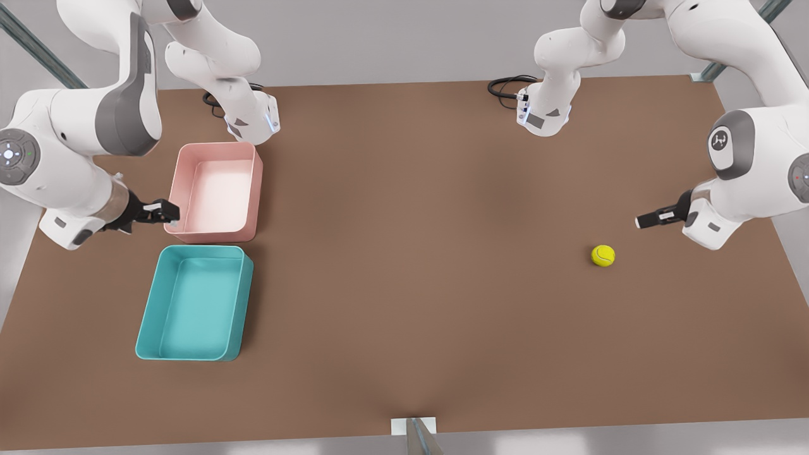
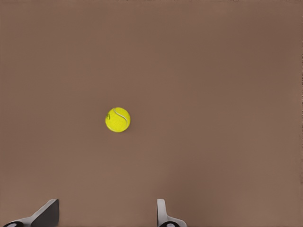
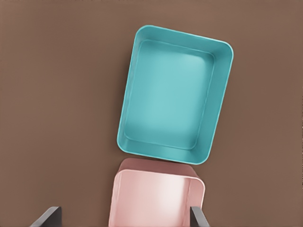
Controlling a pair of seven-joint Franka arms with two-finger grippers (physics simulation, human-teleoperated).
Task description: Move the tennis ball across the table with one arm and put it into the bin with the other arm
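The tennis ball (image 1: 603, 255) lies on the brown table (image 1: 411, 253) toward the front view's right; its pale seam shows in the left wrist view (image 2: 117, 119). My left gripper (image 1: 644, 221) hovers just beyond it, open and empty, with its fingertips (image 2: 47, 213) spread wide and the ball well ahead of them. The teal bin (image 1: 193, 303) stands empty at the front view's left, also seen from the right wrist (image 3: 175, 94). My right gripper (image 1: 167, 212) hangs open beside the pink tub, holding nothing.
A pink tub (image 1: 218, 189) sits right behind the teal bin, almost touching it (image 3: 156, 198). Both arm bases and black cables (image 1: 505, 85) stand at the table's far edge. Bare tabletop stretches between the ball and the bins.
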